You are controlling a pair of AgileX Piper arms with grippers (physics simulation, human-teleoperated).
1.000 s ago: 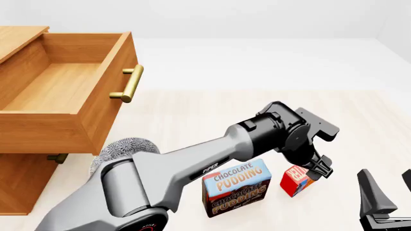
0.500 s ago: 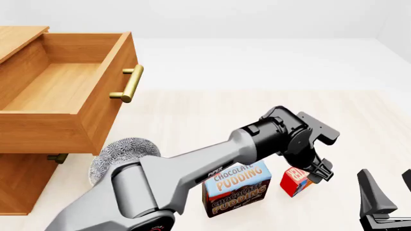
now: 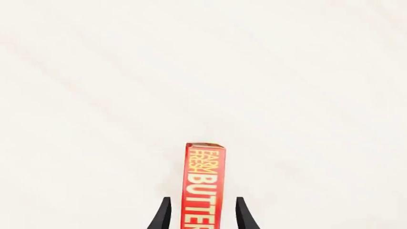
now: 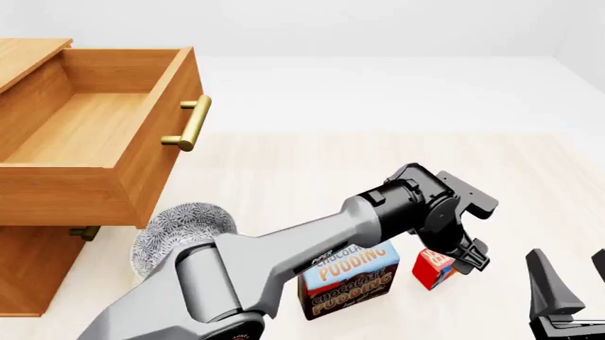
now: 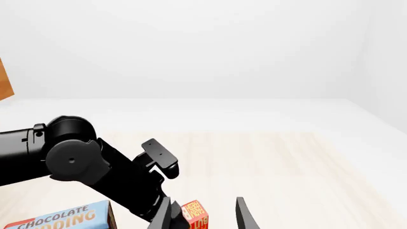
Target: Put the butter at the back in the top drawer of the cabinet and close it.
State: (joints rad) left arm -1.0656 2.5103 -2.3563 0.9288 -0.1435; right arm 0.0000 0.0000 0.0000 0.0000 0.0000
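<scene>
Left gripper (image 4: 469, 256) down at the butter (image 4: 436, 266), fingers spread to either side of the red box with a thin gap on each flank, not pinching; butter standing on the pale table (image 4: 312, 177) at near right, just right of the Chocolate Pudding box (image 4: 348, 279); top drawer (image 4: 90, 145) pulled out at far left of the cabinet (image 4: 28, 265), well apart from the butter; right gripper (image 4: 567, 290) idle at near right edge, fingers parted, holding nothing.

Place: a simulated tabletop test scene, not a real room.
Evidence: blank white walls, pale wood-grain desk (image 4: 283, 163), flat rendered cabinet (image 4: 38, 269).
</scene>
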